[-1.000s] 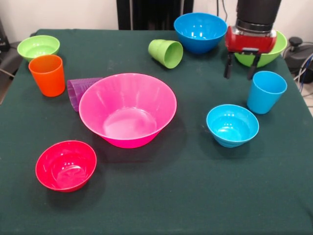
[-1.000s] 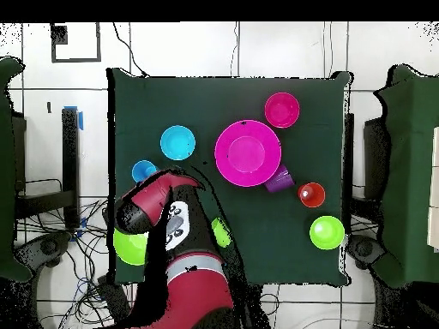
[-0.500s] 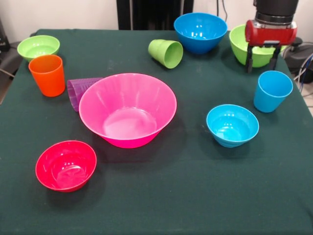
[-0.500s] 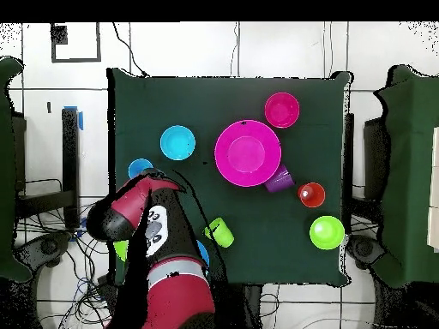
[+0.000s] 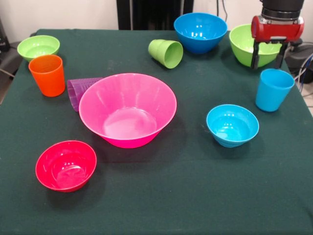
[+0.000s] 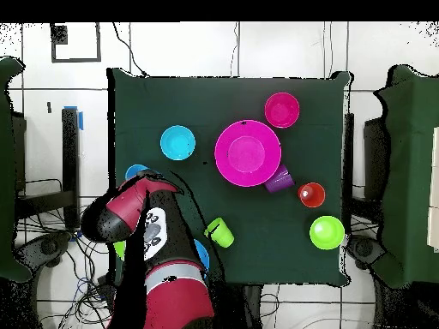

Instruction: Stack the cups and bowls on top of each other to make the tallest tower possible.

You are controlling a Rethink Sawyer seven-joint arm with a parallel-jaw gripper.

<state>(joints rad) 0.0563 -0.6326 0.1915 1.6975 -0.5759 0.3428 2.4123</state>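
The large pink bowl (image 5: pixel 127 110) stands mid-table, with nothing in it. Around it are a small red bowl (image 5: pixel 65 165), a small light blue bowl (image 5: pixel 232 125), a medium blue bowl (image 5: pixel 200 32), a medium green bowl (image 5: pixel 247 44) and a small green bowl (image 5: pixel 38 47). The orange cup (image 5: pixel 47 74) and the light blue cup (image 5: pixel 274 89) stand upright. The purple cup (image 5: pixel 80 90) and the light green cup (image 5: pixel 166 53) lie on their sides. My gripper (image 5: pixel 268 61) is open and empty, over the green bowl's right rim, just behind the light blue cup.
In the overhead view my arm (image 6: pixel 137 231) covers most of the medium green bowl and part of the blue bowl (image 6: pixel 202 254). The pink bowl (image 6: pixel 248 153) sits at the table's centre. The table's right edge in the front view is close to the light blue cup.
My gripper has moved to the right in the front view and slightly up, from left of the green bowl to its right rim. The light blue cup has shifted a little right.
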